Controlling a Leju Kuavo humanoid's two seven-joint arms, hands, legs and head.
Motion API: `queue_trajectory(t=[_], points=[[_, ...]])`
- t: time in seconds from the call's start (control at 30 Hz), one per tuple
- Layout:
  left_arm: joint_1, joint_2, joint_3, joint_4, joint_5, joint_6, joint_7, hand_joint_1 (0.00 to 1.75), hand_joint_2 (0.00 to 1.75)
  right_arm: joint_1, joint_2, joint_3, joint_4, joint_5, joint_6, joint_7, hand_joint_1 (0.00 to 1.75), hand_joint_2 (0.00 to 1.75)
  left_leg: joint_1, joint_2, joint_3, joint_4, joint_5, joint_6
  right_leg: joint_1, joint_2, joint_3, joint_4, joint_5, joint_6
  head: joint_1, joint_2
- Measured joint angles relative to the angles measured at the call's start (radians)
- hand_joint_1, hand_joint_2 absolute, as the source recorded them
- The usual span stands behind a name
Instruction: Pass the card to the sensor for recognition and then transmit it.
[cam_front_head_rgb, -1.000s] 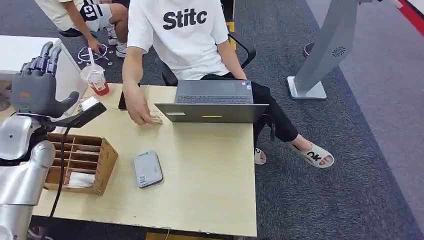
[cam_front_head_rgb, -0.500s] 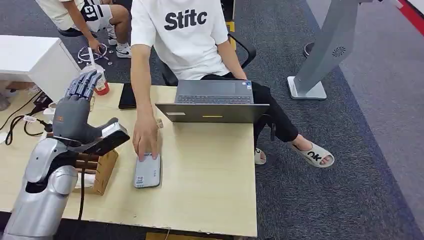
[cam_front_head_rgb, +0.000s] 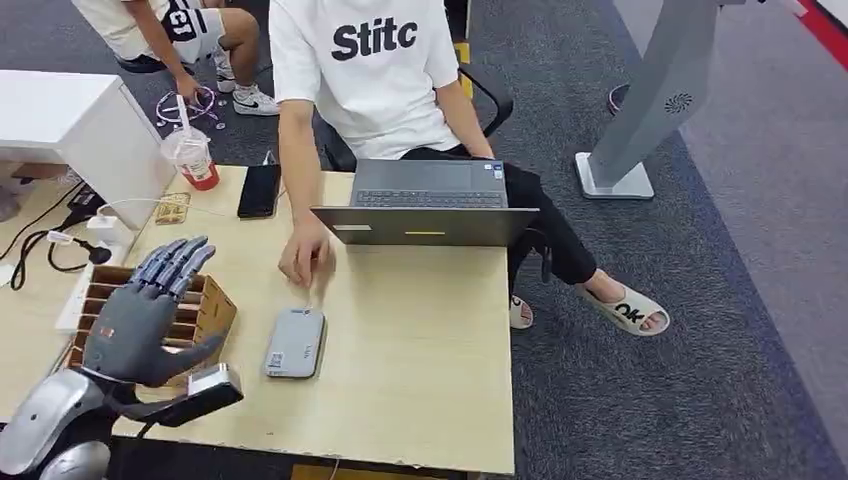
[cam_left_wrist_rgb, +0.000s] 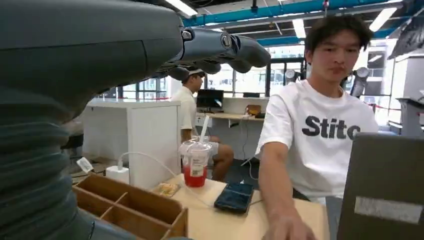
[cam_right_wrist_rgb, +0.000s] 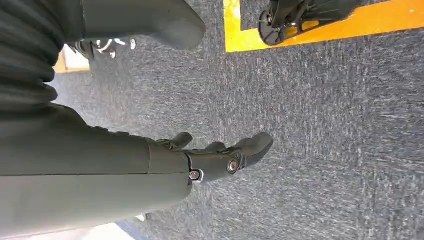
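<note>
The grey sensor box (cam_front_head_rgb: 295, 342) lies flat on the wooden table (cam_front_head_rgb: 420, 360), near its front edge. My left hand (cam_front_head_rgb: 140, 322) hovers over the wooden compartment box (cam_front_head_rgb: 212, 305) just left of the sensor, fingers straight and spread, holding nothing. In the left wrist view the same hand (cam_left_wrist_rgb: 100, 50) reaches over the box (cam_left_wrist_rgb: 135, 207) with its fingertips (cam_left_wrist_rgb: 240, 50) extended. My right hand (cam_right_wrist_rgb: 150, 165) hangs beside my body above grey carpet, fingers loosely extended and empty. A person's hand (cam_front_head_rgb: 305, 260) rests on the table just beyond the sensor.
A person in a white shirt (cam_front_head_rgb: 370, 70) sits behind an open laptop (cam_front_head_rgb: 425, 205). A black phone (cam_front_head_rgb: 259, 190), a red drink cup (cam_front_head_rgb: 192, 158) and cables (cam_front_head_rgb: 60, 250) lie at the table's far left. A white cabinet (cam_front_head_rgb: 70, 115) stands beside it.
My left arm has come down from high at the left to low over the compartment box. The person's hand touched the sensor, then drew back towards the laptop.
</note>
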Motion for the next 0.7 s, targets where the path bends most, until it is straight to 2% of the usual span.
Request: queue_trajectory(t=[0.1,0.33,0.53,0.7], points=[[0.087,0.066,0.008,-0.065,0.008,-0.002,0.004,0.00,1.75,0.001,0.000,-0.010,0.000,-0.001,0.000,-0.007,0.00,1.75,0.000,0.001,0.000,0.000,0.000,0.000,0.000,0.001,0.000,0.000,0.000,0.000,0.000,0.000],[0.273,0.170,0.071,-0.197,0.001,-0.004,0.023,0.00,1.75,0.002,0.000,-0.031,0.000,-0.003,-0.001,-0.009,0.00,1.75,0.000,0.000,0.000,0.000,0.000,0.000,0.000,0.000,0.000,0.000,0.000,0.000,0.000,0.000],[0.407,0.221,0.165,-0.278,-0.002,-0.021,0.059,0.00,1.75,0.002,0.000,-0.046,0.000,0.002,-0.001,-0.011,0.00,1.75,0.000,0.000,0.000,0.000,0.000,0.000,0.000,0.000,0.000,0.000,0.000,0.000,0.001,0.000],[0.458,0.230,0.225,-0.299,0.003,-0.025,0.090,0.00,1.75,0.001,0.000,-0.049,0.000,0.009,-0.001,-0.011,0.00,1.75,0.000,0.000,0.000,0.000,0.000,0.000,0.000,-0.001,0.000,0.000,0.000,0.000,0.001,0.000]])
